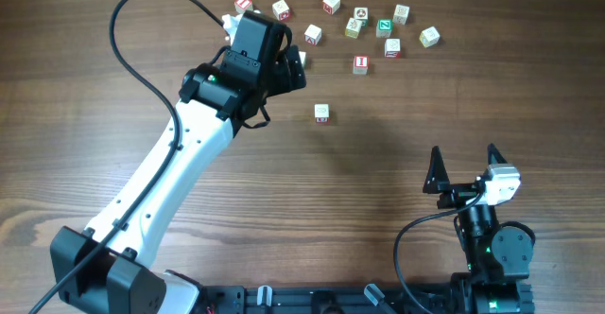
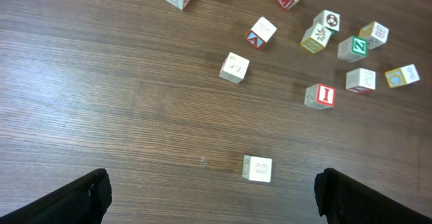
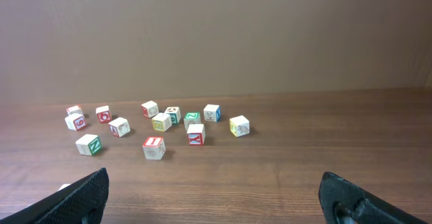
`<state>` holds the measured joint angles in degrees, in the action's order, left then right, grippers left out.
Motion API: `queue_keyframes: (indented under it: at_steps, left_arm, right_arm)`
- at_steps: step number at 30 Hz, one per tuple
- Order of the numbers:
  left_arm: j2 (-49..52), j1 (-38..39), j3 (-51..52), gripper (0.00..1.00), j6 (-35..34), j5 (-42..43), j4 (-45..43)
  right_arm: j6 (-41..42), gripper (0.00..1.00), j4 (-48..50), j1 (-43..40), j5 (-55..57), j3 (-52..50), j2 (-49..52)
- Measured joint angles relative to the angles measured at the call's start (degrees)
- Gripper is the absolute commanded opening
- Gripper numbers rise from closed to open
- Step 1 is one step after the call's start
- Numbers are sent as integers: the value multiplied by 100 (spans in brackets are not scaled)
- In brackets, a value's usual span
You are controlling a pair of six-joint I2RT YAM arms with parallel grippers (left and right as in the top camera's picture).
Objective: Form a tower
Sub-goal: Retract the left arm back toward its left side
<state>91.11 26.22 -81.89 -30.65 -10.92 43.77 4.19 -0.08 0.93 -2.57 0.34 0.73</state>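
1. My left pincer [image 1: 293,66] hangs spread wide and empty over the far left of the worktop [image 1: 95,96]; my right pincer [image 1: 463,167] is spread just as wide at the near right, pinching nothing
2. No tower stands anywhere yet; every cube lies single on the wood, most in a loose scatter along the far side, a red I cube [image 1: 360,64] at its near edge
3. One lone cube [image 1: 321,113] sits apart from that scatter; from overhead it lies to the near right of my left pincer; in the left wrist view it shows low in the frame, between my fingers and a little right of the middle, its sides roughly square to the line across them
4. My left arm is plainly the nearer; my right pincer is well apart, bare wood between it and the lone cube
5. As I judge it, a cube has no long axis, so little wrist turn is called for; what matters is centring and coming down straight
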Motion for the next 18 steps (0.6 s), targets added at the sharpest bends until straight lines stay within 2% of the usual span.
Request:
queue_keyframes:
  at_steps: [18]
  left_arm:
    - [-254,0,0,100,83,-46,214]
  right_arm:
    - [0,100,0,0,0,0,0]
